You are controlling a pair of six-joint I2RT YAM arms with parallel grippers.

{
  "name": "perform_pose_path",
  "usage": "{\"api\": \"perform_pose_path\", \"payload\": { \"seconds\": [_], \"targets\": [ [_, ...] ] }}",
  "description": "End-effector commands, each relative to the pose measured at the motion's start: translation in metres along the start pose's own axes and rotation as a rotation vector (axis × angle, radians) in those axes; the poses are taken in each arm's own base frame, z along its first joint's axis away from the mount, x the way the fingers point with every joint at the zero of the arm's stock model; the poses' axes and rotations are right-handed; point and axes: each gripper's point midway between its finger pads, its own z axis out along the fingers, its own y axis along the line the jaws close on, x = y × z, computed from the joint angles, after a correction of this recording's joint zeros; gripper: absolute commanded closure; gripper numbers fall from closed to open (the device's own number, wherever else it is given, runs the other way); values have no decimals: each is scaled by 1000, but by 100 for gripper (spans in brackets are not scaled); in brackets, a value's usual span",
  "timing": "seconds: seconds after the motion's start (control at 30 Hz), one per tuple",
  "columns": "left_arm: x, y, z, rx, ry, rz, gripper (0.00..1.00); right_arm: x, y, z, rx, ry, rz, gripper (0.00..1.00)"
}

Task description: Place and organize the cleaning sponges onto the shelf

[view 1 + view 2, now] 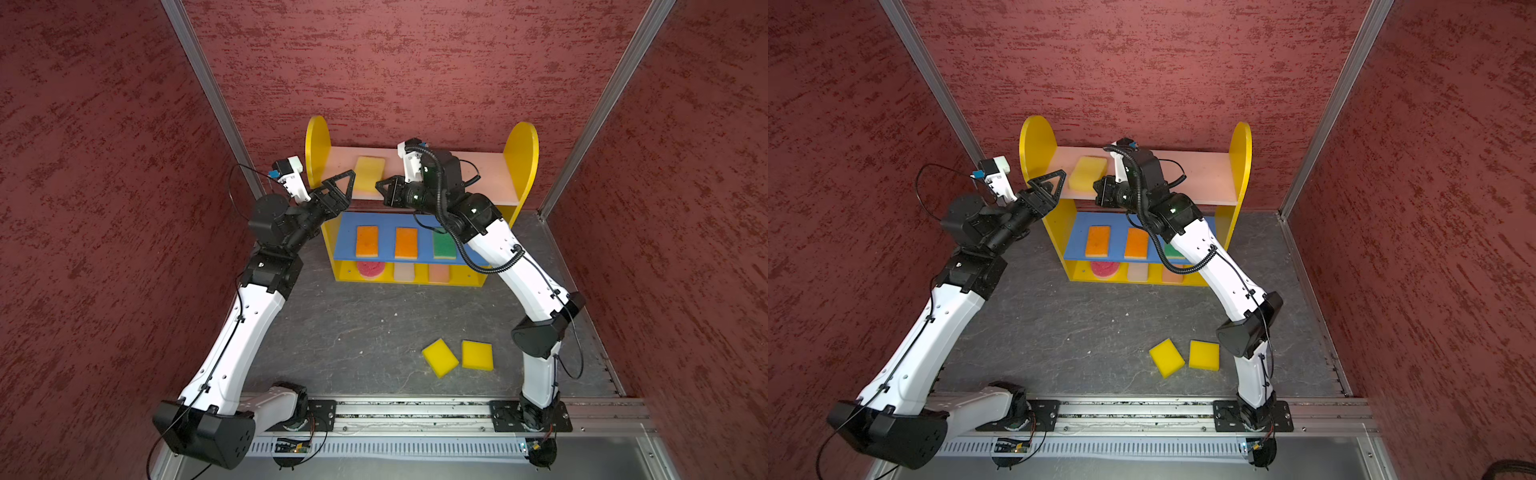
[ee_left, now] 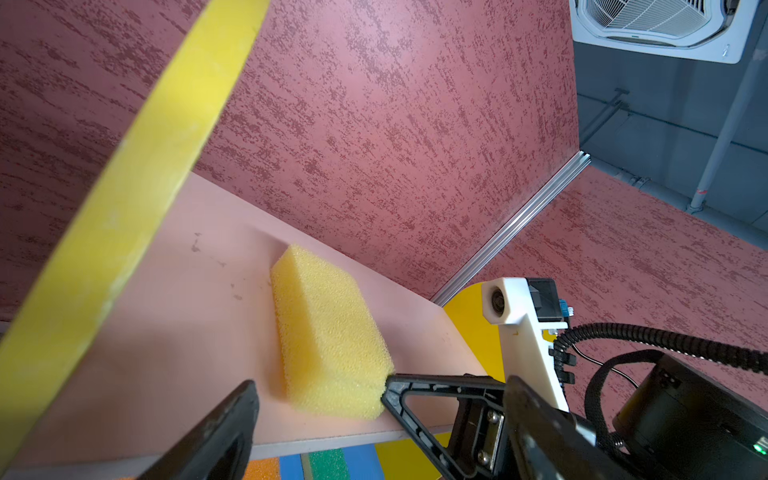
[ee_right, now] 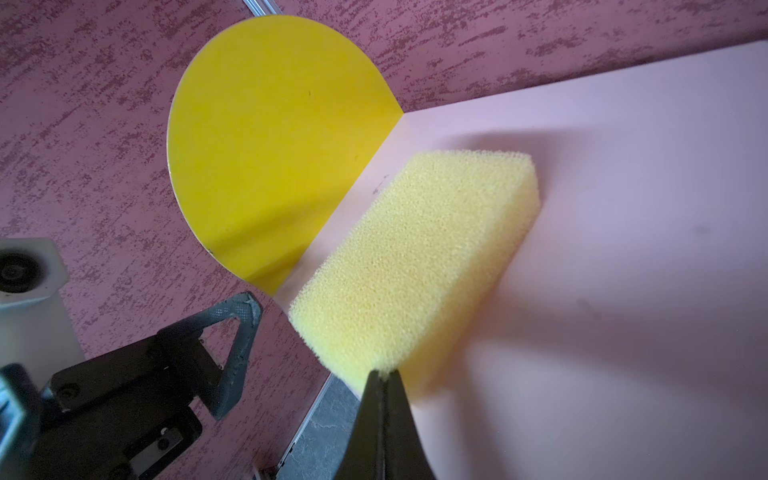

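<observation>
Yellow sponge [image 1: 369, 172] lies flat on the shelf's [image 1: 521, 158] pink top board [image 1: 478, 174], toward the left end, its near end close to the front edge. Right pincer [image 3: 384, 374] is closed tight and empty, tip pressed against the sponge's near corner. That's a nudge, not a grip. Left pincer [image 1: 338, 191] hangs wide open w/ nothing in it, just beside the yellow side panel [image 2: 124, 199].

Blue board [image 1: 386, 220] has the orange sponges [image 1: 367, 241] + a green-topped sponge [image 1: 444, 245]; three more sit on the base. Two loose yellow sponges [image 1: 440, 357] wait on the desk [image 1: 353, 332], well apart from the shelf.

For this step, I'd say push slow & low along the board so the soft foam slides rather than squashes or tips. Square it up and leave room on its right for the other two.
</observation>
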Motion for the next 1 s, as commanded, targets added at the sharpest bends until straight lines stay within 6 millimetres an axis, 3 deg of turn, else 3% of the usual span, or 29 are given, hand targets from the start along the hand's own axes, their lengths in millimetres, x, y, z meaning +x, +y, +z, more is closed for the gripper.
{"api": "perform_pose_path", "payload": {
  "seconds": [0.0,0.33,0.63,0.97],
  "targets": [
    [1,5,4,-1,3,-12,8,-6,4,-16,0,-7,-16,96],
    [4,6,19,17,31,-30,6,-14,1,-25,15,-47,-3,72],
    [-1,2,27,28,27,-17,6,-27,-8,-29,19,-89,26,66],
    [9,10,33,25,59,-34,7,-31,-17,-2,17,-77,34,63]
  ]
}}
